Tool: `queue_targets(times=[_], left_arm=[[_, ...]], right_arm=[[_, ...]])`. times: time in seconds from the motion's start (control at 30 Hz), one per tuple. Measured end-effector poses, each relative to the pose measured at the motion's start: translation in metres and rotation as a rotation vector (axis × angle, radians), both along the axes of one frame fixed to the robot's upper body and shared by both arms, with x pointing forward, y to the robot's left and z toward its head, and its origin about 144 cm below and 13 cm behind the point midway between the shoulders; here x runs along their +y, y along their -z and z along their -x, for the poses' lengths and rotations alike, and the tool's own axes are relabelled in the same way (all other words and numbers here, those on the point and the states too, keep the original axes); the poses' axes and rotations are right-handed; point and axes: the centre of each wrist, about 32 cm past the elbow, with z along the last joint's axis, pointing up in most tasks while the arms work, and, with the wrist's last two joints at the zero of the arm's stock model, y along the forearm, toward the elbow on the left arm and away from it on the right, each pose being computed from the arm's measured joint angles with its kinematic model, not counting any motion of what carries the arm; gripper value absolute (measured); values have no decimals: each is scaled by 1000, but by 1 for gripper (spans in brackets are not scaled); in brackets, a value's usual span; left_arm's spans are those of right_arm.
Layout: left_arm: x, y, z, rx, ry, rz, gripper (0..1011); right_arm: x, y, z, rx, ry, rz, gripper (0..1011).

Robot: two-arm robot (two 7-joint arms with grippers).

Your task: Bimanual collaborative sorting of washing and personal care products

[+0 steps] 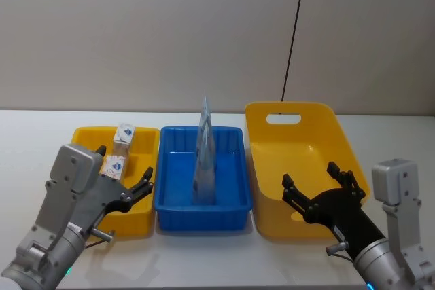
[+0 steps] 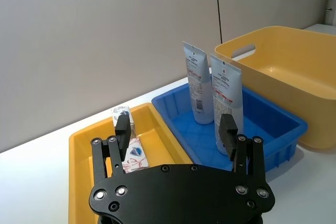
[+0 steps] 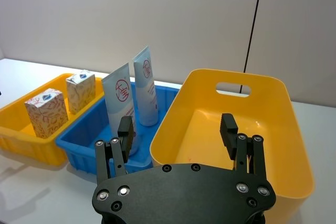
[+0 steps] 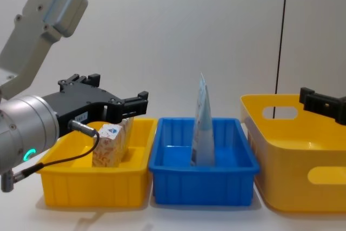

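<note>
At the centre of the head view, a pale-blue tube (image 3: 119,103) and a second pale-blue tube (image 3: 145,85) are seen standing upright, wide ends uppermost, one just behind the other, inside the blue bin (image 1: 204,216). In the head and chest views they are seen edge-on and overlap. To the left of them in the head view, a white box with red leaf print (image 3: 46,113) and a second white box (image 3: 80,91) of the same print are set upright in the small yellow bin (image 1: 87,134), near each other but apart. The left gripper (image 2: 174,128) is shown at the lower left of the head view, held above the near part of the small yellow bin. Its fingers (image 2: 122,125) are spread wide and released, and in the chest view they are seen just above the boxes. The right gripper (image 3: 176,125) is shown at the lower right of the head view, held over the near part of the large yellow bin (image 1: 299,109), which has a handle slot in its far wall. Its fingers (image 3: 227,123) are likewise spread and released. The 3 bins are lined up side by side on the white table (image 1: 204,259), the blue bin between the 2 yellow ones. A plain beige wall (image 1: 136,32) is seen behind the table.
</note>
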Motion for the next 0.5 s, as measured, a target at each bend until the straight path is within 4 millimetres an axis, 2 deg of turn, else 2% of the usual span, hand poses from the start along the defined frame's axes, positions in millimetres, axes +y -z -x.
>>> queue_targets(times=[0.5], left_arm=[[0, 0, 0, 0, 0, 0, 1001]], right_arm=[[0, 0, 0, 0, 0, 0, 1000]])
